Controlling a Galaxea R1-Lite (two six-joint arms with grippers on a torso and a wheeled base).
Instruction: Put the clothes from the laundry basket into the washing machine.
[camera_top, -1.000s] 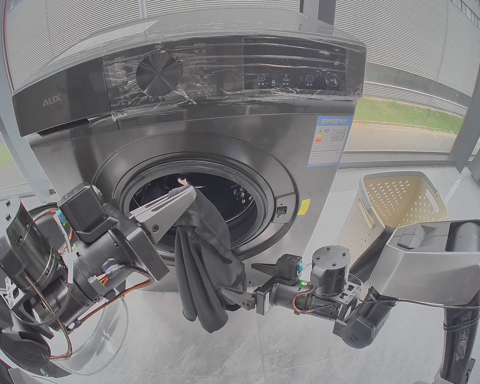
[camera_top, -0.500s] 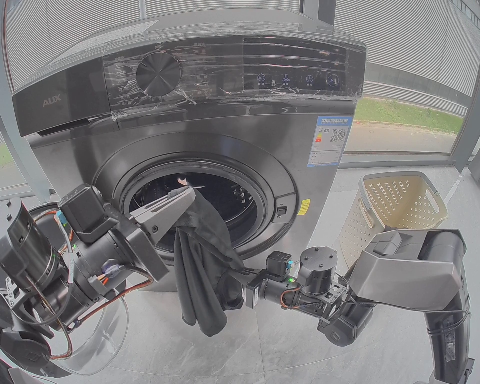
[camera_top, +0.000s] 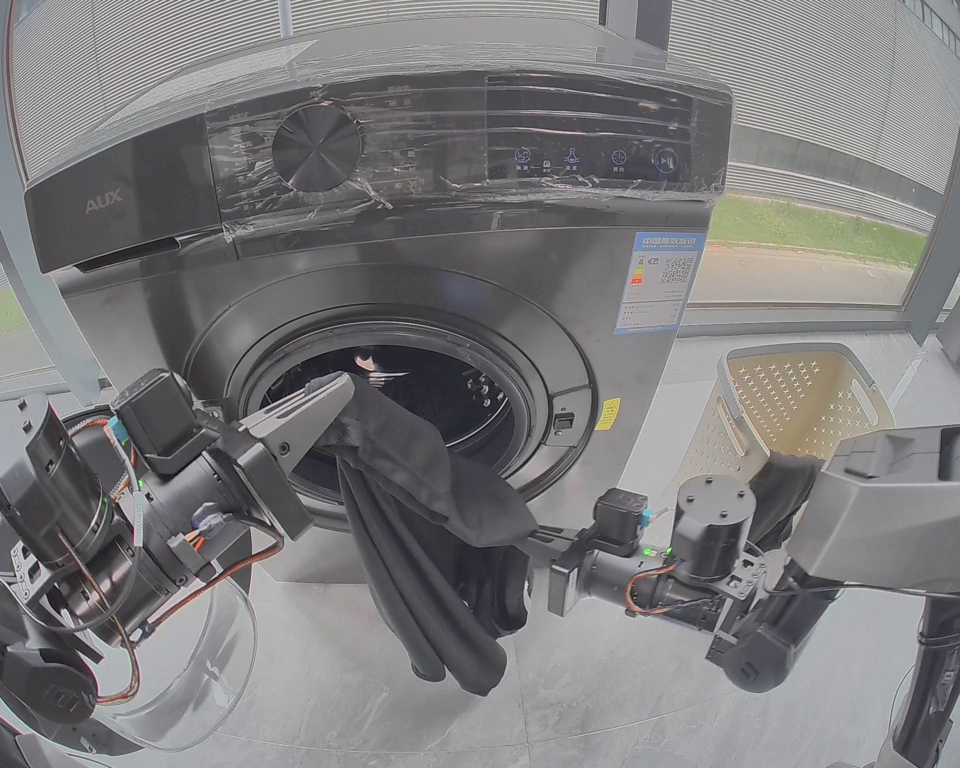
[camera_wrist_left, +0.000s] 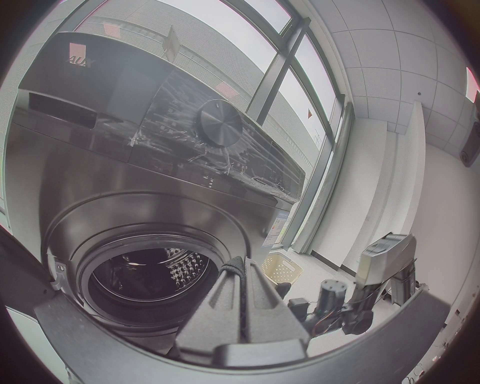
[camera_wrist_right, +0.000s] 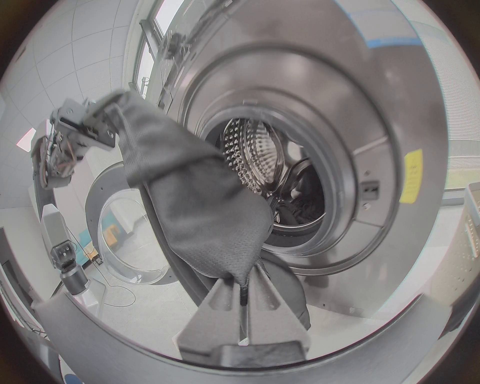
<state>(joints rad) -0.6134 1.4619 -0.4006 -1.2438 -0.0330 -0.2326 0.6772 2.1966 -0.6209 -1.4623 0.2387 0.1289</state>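
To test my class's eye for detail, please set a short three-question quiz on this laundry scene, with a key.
1. Which arm's gripper holds the garment? A left only; B right only; C both.
2. True or false: the garment lies wholly inside the washer.
3. Fill in: the basket stands on the floor to the washer's ____ (robot's side).
Key: 1 C, the left gripper and right gripper are both shut on it. 2 false, it hangs in front of the open drum. 3 right.
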